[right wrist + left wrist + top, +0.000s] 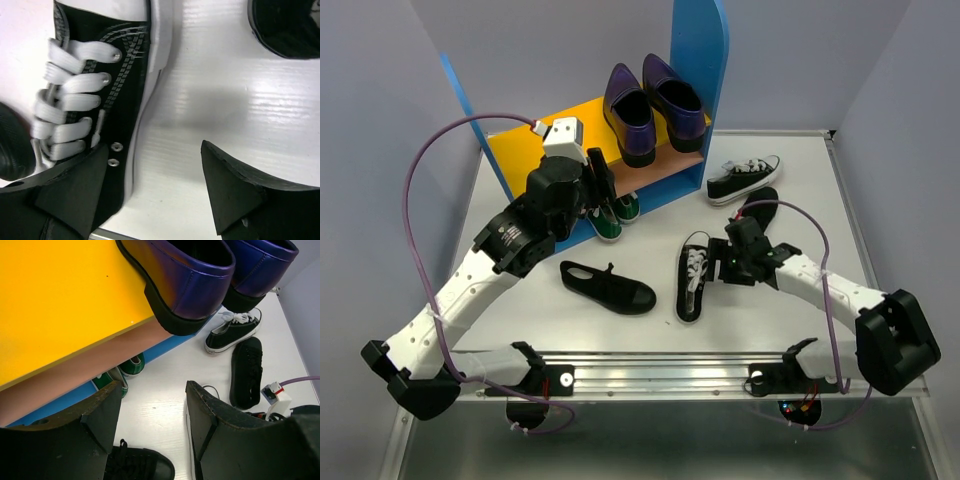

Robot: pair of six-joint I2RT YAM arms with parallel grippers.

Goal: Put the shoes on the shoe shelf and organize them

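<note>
Top external view gives me the shoe shelf [535,135] at the worktop's far edge, toward the left corner. The purple loafers [655,105] sit on its yellow board and the green sneakers [610,215] on the lower one. My left gripper [152,400] hangs at the shelf's front, fingers spread and empty. Mid-worktop, my right gripper [154,150] is likewise spread and empty over a black lace-up sneaker [692,275]. The second lace-up sneaker [745,180] and a black slip-on [760,205] lie toward the far right, and the second slip-on [610,285] lies nearer the front edge.
</note>
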